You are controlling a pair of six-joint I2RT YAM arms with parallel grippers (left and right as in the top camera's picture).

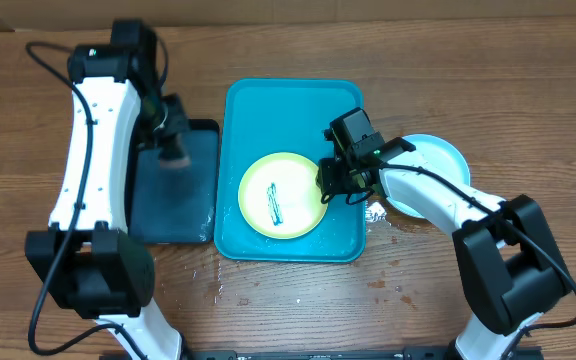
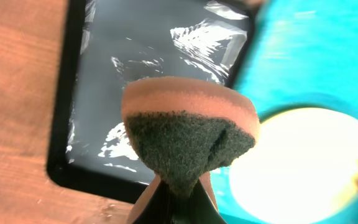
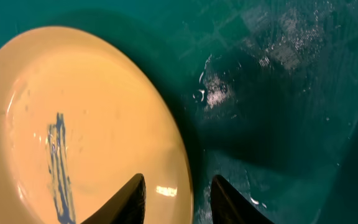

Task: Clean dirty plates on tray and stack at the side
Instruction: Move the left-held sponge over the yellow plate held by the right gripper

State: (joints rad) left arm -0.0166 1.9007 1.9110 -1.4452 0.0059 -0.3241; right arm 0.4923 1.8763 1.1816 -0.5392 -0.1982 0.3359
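Observation:
A yellow-green rimmed plate (image 1: 280, 195) with a dark teal smear lies in the turquoise tray (image 1: 293, 100). My right gripper (image 1: 328, 183) is at its right rim. In the right wrist view the gripper (image 3: 178, 193) stands open astride the rim of the plate (image 3: 86, 124), one finger over the plate and the other over the wet tray (image 3: 278, 124). A light blue plate (image 1: 438, 155) rests on the table right of the tray. My left gripper (image 1: 173, 135) is shut on a brown sponge (image 2: 188, 134) with a dark green scrub face, held above the black tray (image 2: 148, 74).
The black tray (image 1: 178, 205) lies against the turquoise tray's left side and looks wet. Water drops spot the wooden table (image 1: 388, 280) near the tray's front right corner. The right arm reaches across over the light blue plate.

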